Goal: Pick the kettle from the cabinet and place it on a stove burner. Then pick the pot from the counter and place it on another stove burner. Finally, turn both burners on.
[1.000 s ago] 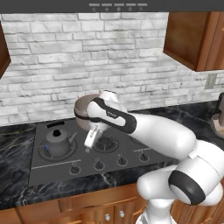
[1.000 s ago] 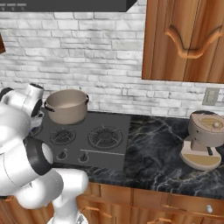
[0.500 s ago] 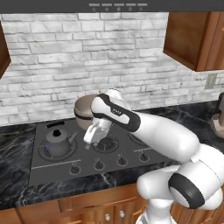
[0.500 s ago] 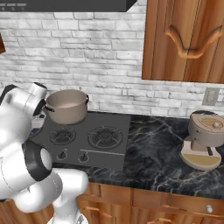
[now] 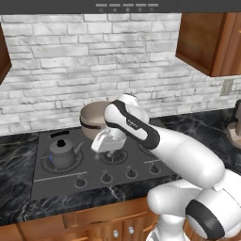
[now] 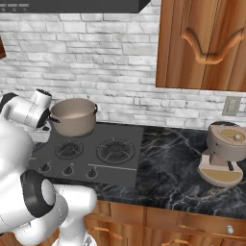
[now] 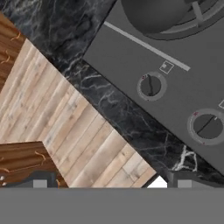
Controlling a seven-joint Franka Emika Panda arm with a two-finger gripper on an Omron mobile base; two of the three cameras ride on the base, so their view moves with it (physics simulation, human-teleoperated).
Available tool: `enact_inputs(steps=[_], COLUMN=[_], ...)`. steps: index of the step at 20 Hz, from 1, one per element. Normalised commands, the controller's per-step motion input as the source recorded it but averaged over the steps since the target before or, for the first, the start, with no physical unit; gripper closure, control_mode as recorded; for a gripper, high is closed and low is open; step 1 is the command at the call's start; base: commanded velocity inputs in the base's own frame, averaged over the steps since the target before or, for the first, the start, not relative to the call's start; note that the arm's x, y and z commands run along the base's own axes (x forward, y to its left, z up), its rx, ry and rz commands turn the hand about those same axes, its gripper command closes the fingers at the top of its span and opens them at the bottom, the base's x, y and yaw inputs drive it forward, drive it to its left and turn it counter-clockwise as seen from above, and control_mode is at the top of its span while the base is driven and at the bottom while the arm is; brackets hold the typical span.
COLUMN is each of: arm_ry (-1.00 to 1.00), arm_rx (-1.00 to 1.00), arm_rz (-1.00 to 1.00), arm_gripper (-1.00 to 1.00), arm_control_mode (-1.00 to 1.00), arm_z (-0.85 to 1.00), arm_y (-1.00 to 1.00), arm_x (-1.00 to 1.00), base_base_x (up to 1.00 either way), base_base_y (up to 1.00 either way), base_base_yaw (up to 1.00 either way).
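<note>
kettle [image 5: 62, 151] and pot [image 5: 95, 119] sit on burners; fingers [image 7: 109, 180] apart over knobs [image 7: 151, 85].

The dark grey cooktop [image 7: 131, 57] is occupying the upper right of the hand view, its edges running diagonally. At the top, the rounded dark body of the kettle [image 7: 153, 13] is sitting on a ringed burner [image 7: 197, 22], partly cut off by the frame. A pale line [image 7: 146, 46] is crossing the cooktop below it. Two round knobs, one [image 7: 151, 85] nearer the middle and one [image 7: 207, 126] toward the right edge, are lying along the front edge. The black veined counter [image 7: 109, 105] is bordering the cooktop, and a wood plank floor [image 7: 65, 131] is showing beyond it.
</note>
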Motion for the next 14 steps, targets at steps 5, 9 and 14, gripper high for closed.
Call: enact_inputs(steps=[5, 9, 14], arm_ry=[0.06, 0.10, 0.12], arm_rx=[-0.08, -0.06, -0.06], arm_rz=[-0.13, -0.13, -0.07], arm_gripper=[-1.00, -1.00, -1.00], arm_control_mode=[-1.00, -1.00, -1.00], arm_z=[0.14, 0.06, 0.00], arm_y=[-0.21, -0.25, -0.31], arm_x=[-0.09, -0.09, -0.06], base_base_x=[0.00, 0.00, 0.00], base_base_y=[0.00, 0.00, 0.00], base_base_yaw=[0.00, 0.00, 0.00])
